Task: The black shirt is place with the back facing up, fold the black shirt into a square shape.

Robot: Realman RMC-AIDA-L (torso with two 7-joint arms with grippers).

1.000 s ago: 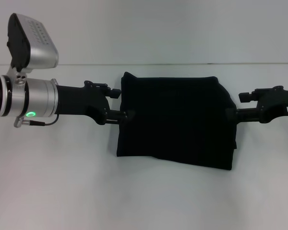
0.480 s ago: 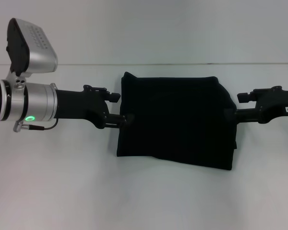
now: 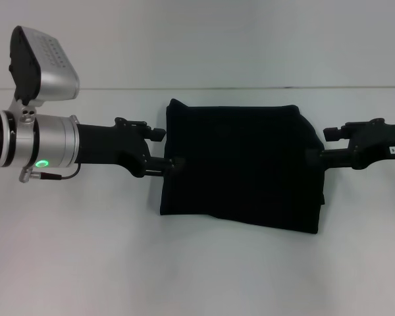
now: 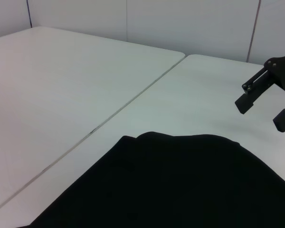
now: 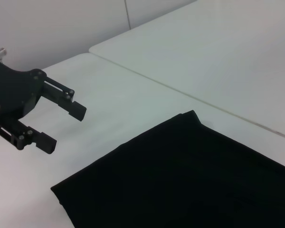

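Black shirt (image 3: 240,164) lay folded into rough square mid-tabletop (image 3: 85,263), toward far edge. Left gripper (image 3: 168,148) just off its left edge, fingers apart, empty. Right gripper (image 3: 319,145) at right edge, fingers apart; lower fingertip blended into fabric.

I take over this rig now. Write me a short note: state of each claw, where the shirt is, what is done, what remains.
Left claw: open, empty, at the left edge of the black shirt.
Right claw: open, empty, at the shirt's right edge.
Shirt: flat on the white table, folded into a rough square.
Done: the folding, apparently.
Left: the near-right edge looks a little uneven; tidy it if wanted, then draw both arms away.
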